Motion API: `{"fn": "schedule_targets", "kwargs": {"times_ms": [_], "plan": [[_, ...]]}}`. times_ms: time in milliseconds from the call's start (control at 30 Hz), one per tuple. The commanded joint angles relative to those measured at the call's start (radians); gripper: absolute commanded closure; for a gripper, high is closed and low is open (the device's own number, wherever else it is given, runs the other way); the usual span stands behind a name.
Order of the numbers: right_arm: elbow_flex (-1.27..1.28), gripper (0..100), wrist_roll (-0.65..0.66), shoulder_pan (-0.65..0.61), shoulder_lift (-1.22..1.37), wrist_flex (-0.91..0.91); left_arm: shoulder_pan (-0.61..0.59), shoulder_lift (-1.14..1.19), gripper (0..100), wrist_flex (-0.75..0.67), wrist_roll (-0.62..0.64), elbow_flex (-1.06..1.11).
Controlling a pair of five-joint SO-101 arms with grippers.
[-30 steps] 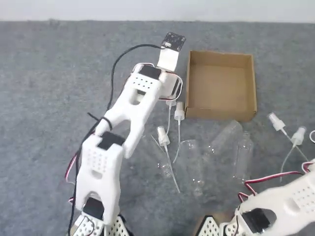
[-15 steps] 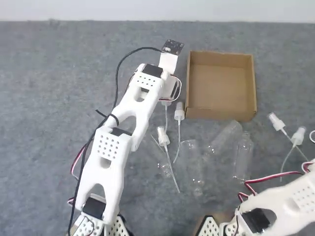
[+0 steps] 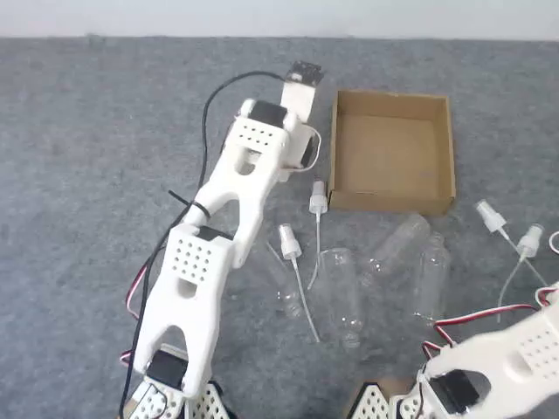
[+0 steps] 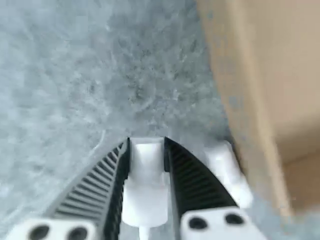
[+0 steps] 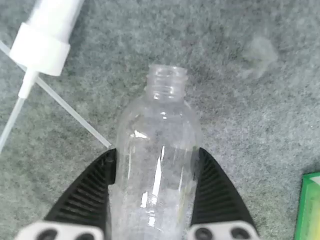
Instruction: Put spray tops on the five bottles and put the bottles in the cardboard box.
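Observation:
My left gripper (image 4: 146,145) is shut on a white spray top (image 4: 145,190), just off the grey carpet beside the cardboard box (image 4: 260,75). A second spray top (image 4: 227,170) lies between that gripper and the box wall. From above, the left arm (image 3: 253,166) stretches to the box's (image 3: 393,202) left side and hides its gripper. My right gripper (image 5: 157,152) is shut on a clear open bottle (image 5: 160,125) lying on the carpet, with a spray top (image 5: 47,35) close by. Three bottles (image 3: 341,292) (image 3: 397,243) (image 3: 431,275) lie in front of the box.
Another bottle (image 3: 281,284) lies partly under the left arm. Loose spray tops (image 3: 317,199) (image 3: 288,240) (image 3: 489,216) (image 3: 530,240) with long tubes are scattered on the carpet. The right arm (image 3: 498,367) sits at the near right corner. A green object (image 5: 311,210) lies by the right gripper.
The left arm has barely moved, still alongside the box. The spray top that lay under its wrist is now in its gripper. The right arm has not moved.

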Motion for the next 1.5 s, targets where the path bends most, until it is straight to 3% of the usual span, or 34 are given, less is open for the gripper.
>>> {"fn": "schedule_targets", "kwargs": {"times_ms": [0,100,200,400,633,800,933,1100,1467], "plan": [[-0.064,98.8,0.012,-0.013,-0.025,-0.007,-0.014,-0.199,99,0.199,-0.064,-0.160],[-0.064,98.8,0.012,-0.013,-0.025,-0.007,-0.063,-0.270,99,0.307,-0.095,-0.197],[-0.063,98.8,0.012,-0.015,-0.025,-0.007,-0.147,-0.361,99,0.305,-0.114,-0.130],[-0.061,98.8,0.011,-0.027,-0.025,-0.005,-0.235,-0.649,99,0.269,-0.216,0.355],[-0.061,98.8,0.011,-0.074,-0.025,0.038,-0.319,-1.066,99,-0.226,-0.304,1.271],[-0.061,98.8,0.011,-0.077,-0.025,0.039,-0.338,-1.214,99,-0.519,-0.328,1.673],[-0.061,98.8,0.012,-0.076,-0.024,0.042,-0.333,-1.203,97,-0.608,-0.327,1.750],[-0.061,98.8,0.014,-0.071,-0.024,0.042,-0.330,-1.109,86,-0.615,-0.328,1.733],[-0.061,98.8,0.052,-0.070,-0.024,0.045,-0.338,-1.026,85,-0.489,-0.359,1.593]]}}
